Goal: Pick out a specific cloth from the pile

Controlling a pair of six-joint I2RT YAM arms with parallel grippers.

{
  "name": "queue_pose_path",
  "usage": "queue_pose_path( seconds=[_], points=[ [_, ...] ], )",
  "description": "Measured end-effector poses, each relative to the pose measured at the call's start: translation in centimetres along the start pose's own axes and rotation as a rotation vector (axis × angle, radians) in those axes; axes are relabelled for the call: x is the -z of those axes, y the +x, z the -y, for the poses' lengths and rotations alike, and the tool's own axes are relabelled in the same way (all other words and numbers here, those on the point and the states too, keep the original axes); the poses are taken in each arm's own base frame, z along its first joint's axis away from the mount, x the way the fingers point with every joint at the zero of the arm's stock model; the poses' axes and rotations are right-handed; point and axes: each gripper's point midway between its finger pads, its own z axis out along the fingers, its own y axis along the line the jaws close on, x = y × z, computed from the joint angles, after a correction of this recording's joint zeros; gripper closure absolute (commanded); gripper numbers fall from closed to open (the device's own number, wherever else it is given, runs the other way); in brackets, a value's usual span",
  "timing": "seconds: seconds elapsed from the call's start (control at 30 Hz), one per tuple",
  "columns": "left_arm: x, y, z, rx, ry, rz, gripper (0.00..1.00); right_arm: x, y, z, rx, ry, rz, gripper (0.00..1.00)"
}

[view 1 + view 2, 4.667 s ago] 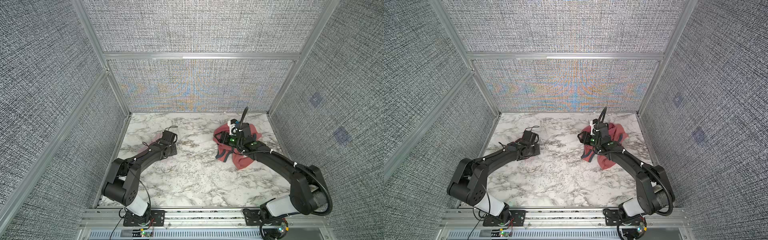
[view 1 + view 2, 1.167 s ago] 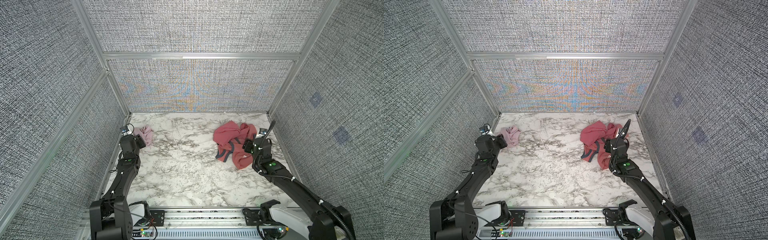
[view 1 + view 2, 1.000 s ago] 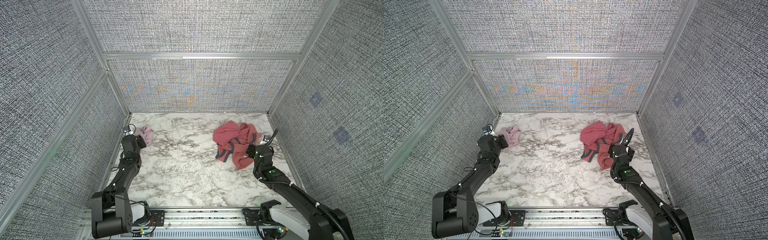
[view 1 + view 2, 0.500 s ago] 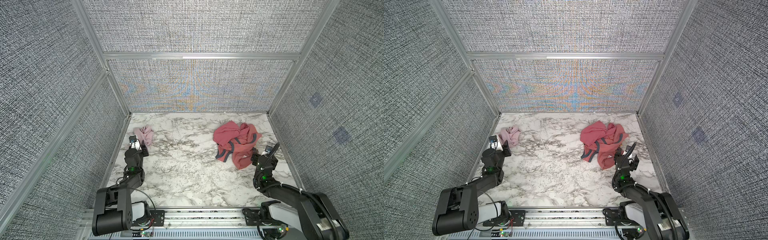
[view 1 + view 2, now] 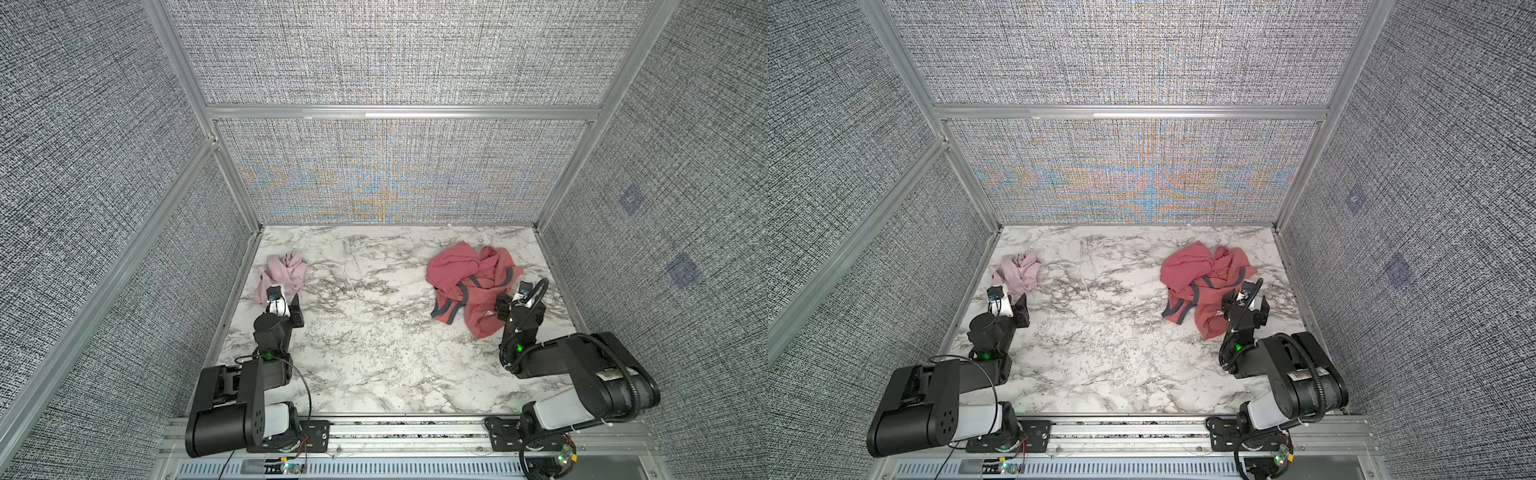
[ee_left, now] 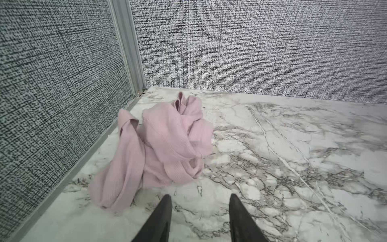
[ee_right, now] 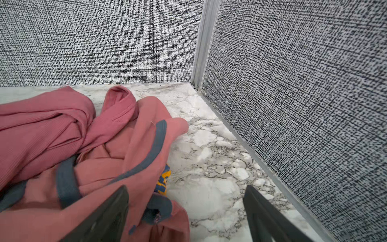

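The marble table (image 5: 374,353) carries two separate heaps. The pile (image 5: 469,286) of coral-red garments lies just ahead of the right gripper (image 7: 186,218), whose jaws stand wide apart and empty, one finger over the fabric's near edge. The cloth (image 6: 159,146), pale lilac-pink, lies alone just ahead of the left gripper (image 6: 199,218), part-open and holding nothing. Separation looks done; both arms sit folded low near their bases.

Bare marble table (image 5: 374,332) mid, cloth (image 5: 282,274) far-left corner, pile (image 5: 469,286) far right, walls (image 5: 386,166) w/ three sides
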Motion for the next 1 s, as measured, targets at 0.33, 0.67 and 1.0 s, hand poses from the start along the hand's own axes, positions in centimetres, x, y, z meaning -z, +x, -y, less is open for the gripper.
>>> queue_pose_path(
  seconds=[0.33,0.67,1.0],
  points=[
    [-0.7,0.7,1.5,-0.038,0.094,0.044,0.49,-1.7,-0.7,-0.9,-0.013,-0.092,-0.018,0.13],
    [-1.2,-0.7,1.8,-0.061,0.107,0.086,0.05,-2.6,1.4,-1.6,-0.034,-0.17,-0.097,0.02],
    [-1.2,-0.9,2.0,-0.064,0.121,0.09,0.01,-2.8,1.7,-1.8,-0.061,-0.206,-0.112,0.01]
  ],
)
